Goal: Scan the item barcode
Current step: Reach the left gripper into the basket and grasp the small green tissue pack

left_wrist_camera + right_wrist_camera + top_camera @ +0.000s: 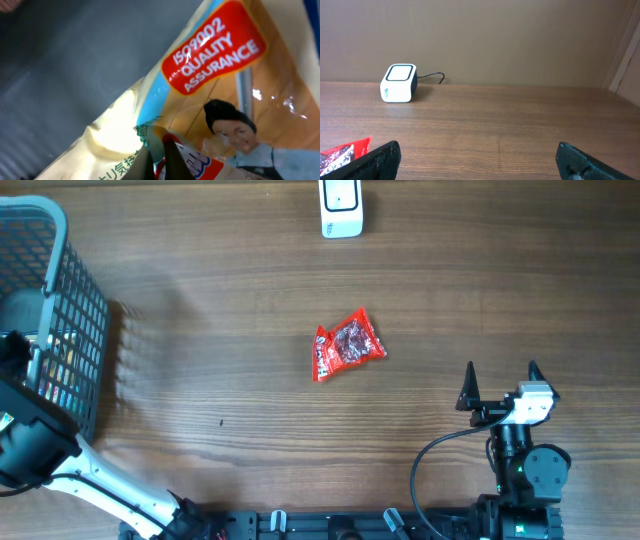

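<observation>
One glossy packet (210, 110) bears a red label (215, 47).

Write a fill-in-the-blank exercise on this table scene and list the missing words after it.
1. The packet lying in the middle of the table is mostly ____ in colour.
2. The left gripper is shut on a bag whose label reads ISO9002 ____ ASSURANCE.
3. The right gripper holds nothing, and its jaws stand ____.
4. The scanner at the table's far edge is ____ in colour.

Missing words: red; QUALITY; open; white.
</observation>
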Motion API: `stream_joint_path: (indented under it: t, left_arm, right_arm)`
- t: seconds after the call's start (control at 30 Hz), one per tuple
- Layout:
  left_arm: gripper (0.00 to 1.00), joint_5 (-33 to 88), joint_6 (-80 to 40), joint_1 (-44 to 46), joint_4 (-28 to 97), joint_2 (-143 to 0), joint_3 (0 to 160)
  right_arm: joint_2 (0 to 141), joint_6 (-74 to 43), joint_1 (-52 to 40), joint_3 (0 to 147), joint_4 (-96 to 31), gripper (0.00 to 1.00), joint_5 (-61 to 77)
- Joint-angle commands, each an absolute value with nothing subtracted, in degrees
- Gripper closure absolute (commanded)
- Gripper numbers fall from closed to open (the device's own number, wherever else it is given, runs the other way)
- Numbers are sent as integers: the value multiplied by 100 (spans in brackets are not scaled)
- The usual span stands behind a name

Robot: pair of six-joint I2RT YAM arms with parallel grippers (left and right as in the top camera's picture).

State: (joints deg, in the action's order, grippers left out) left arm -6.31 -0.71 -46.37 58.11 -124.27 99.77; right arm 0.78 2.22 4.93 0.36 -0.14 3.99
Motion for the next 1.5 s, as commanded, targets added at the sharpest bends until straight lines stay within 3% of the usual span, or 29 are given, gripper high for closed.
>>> stream_joint_path:
  t: [0.0,0.1,0.3,0.33,0.37,0.43,0.9,1.0,1.03,1.13,1.27,1.47]
  left_arm:
    - [96,-456,-202,-4635,6160,-12370,10097]
    - [96,-449,-1197,-4635,6193,-11705,10407]
    - [96,-429,-1291,-4635,6049,-10746,10416]
    - [89,-432,-1288,-4635,6114,-10779,10414]
    - [75,-429,-1288,-4635,6136,-10836,10396]
    - [0,-436,-1238,-4635,6099,-11037,10210]
    - [0,-429,-622,-4637,5592,-12733,9920]
    - [1,64,-620,-4635,5625,-12763,9920]
    - [7,231,-620,-4637,5638,-12763,9920]
    - [49,322,-620,-4635,5721,-12763,9920]
    - [94,314,-620,-4641,5760,-12763,9922]
    - [96,-5,-797,-4639,6342,-12446,10724]
  right_arm:
    - [43,148,478,30,1,0,342]
    - [43,148,478,30,3,0,342]
    - [43,148,478,30,3,0,342]
    - [43,148,478,30,1,0,342]
    - [43,148,478,30,1,0,342]
    - [43,148,478,30,1,0,342]
    - [43,148,478,30,3,1,342]
    - [43,150,478,30,3,0,342]
    - [43,148,478,30,3,1,342]
    - [43,148,478,30,3,0,342]
    - [43,148,478,30,3,0,342]
    - [43,148,478,30,1,0,342]
